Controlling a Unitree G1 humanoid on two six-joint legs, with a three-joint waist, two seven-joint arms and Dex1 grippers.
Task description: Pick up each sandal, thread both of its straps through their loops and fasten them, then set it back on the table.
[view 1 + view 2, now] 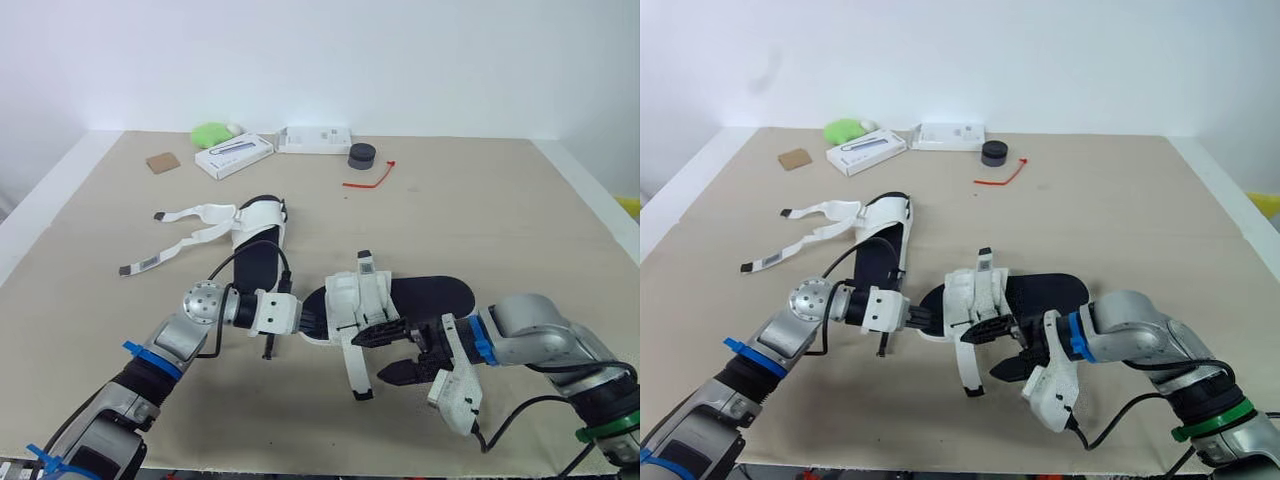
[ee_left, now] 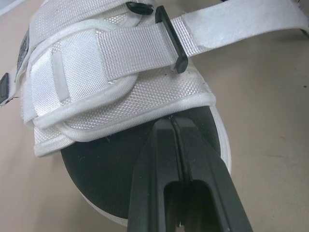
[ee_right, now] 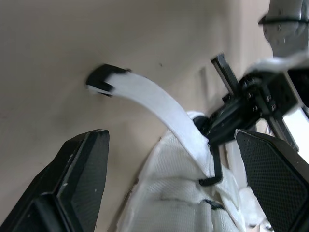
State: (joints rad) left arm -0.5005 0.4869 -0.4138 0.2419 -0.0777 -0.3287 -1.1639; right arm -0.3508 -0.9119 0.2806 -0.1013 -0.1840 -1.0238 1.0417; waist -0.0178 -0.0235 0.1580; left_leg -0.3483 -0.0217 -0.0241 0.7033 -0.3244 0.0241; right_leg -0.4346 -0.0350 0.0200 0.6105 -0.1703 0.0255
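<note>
Near sandal [image 1: 430, 295]: middle of the bench [image 1: 500, 200], near side.
Left gripper [image 1: 312, 318]: clenched on the near sandal's left end.
Right gripper [image 1: 392, 354]: released, jaws apart beside the dangling strap [image 1: 355, 368].
Far sandal [image 1: 258, 230]: further left, straps splayed loose.
Progress: one strap looks fastened; three remain, by my reckoning.

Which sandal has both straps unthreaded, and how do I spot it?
On the tan table, look beyond the left gripper to the far sandal, lying lengthwise. Unlike the near sandal at that gripper, its two white straps trail loose toward the robot's left.
</note>
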